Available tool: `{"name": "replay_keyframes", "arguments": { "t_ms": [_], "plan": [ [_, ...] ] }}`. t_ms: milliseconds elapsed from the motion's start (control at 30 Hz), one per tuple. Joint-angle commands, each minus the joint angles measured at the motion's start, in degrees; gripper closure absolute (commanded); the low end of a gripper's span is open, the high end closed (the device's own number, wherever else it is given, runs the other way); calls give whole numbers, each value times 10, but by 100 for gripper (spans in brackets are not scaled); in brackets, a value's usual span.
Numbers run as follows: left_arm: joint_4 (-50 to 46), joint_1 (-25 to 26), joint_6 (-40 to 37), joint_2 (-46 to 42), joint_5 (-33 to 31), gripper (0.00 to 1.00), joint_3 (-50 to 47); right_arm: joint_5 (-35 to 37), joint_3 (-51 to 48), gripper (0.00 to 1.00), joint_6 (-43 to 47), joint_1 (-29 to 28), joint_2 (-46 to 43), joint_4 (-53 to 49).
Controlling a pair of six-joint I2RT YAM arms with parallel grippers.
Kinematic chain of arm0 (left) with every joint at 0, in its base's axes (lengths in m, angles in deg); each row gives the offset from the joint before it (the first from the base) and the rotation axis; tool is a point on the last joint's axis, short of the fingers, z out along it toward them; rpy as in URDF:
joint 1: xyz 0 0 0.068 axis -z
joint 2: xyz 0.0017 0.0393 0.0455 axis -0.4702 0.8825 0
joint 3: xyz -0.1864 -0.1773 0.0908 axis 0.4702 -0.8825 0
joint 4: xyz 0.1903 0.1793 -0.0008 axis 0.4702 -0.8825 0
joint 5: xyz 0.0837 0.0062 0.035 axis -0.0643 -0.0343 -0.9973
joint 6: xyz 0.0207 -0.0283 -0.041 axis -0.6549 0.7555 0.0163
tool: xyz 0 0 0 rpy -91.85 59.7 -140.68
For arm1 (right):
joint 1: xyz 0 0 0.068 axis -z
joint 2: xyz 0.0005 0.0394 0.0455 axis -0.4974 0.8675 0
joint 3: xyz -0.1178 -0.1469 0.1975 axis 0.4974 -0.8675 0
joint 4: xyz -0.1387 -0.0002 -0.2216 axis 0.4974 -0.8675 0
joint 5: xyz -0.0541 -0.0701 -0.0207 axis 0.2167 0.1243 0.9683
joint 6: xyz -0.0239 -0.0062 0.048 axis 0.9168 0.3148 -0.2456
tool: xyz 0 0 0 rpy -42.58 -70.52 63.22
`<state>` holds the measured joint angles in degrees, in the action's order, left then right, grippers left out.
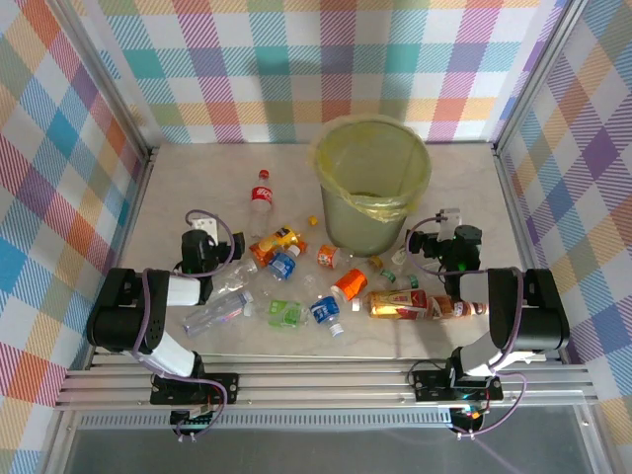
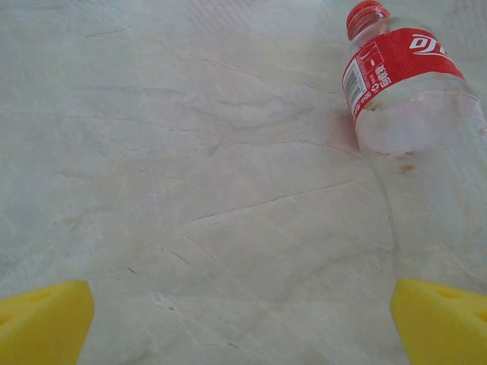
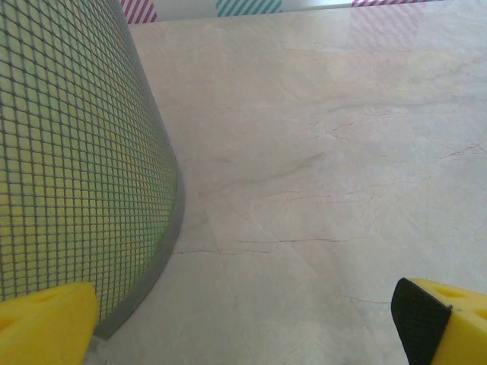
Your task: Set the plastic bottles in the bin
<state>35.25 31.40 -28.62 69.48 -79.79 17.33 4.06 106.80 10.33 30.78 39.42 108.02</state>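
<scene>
1. Counting about a dozen small, mostly clear plastic bottles (image 1: 283, 265) lying loose on the pale marbled tabletop (image 1: 197, 178), and finding none of them clearly inside the round, tapered, pale-green translucent bin (image 1: 373, 222) with the yellowish bag liner over its rim.
2. Judging the task as barely begun, with nearly all of the carrying left to do.
3. Failing to make out the bottom of the bin through the liner, so leaving open whether anything is lying in there.
4. Seeing most of the bottles bunching just in front of the bin and to its front-left, on their sides, and spotting red, blue, orange, green and yellow labels and caps. Taking several of them for crushed.
5. Noting a clear red-labelled bottle (image 1: 261, 197) with a red cap lying on its own to the left of the bin.
6. Noting a long bottle with a red-and-gold label (image 1: 410, 304) lying crosswise in front of the bin, towards its right.
7. Placing the left gripper (image 1: 201, 223) farther left of the bin than the red-labelled bottle (image 2: 411, 114). Showing yellow fingertips spread wide and clasping nothing, with that bottle near the right finger.
8. Placing the right gripper (image 1: 449, 222) just right of the bin. Likewise spread wide and empty, with the bin's mesh-patterned wall (image 3: 76, 152) close beside its left fingertip.
</scene>
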Motion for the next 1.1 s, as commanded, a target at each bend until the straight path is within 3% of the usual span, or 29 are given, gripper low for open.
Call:
{"name": "replay_keyframes", "arguments": {
  "t_ms": [0, 1067],
  "plan": [
    [6, 5, 3, 2, -10, 0, 11, -1, 11, 0, 1, 3, 0, 8],
    [-12, 4, 5, -6, -13, 0, 16, 3, 9, 0, -3, 4, -2, 8]
  ]
}}
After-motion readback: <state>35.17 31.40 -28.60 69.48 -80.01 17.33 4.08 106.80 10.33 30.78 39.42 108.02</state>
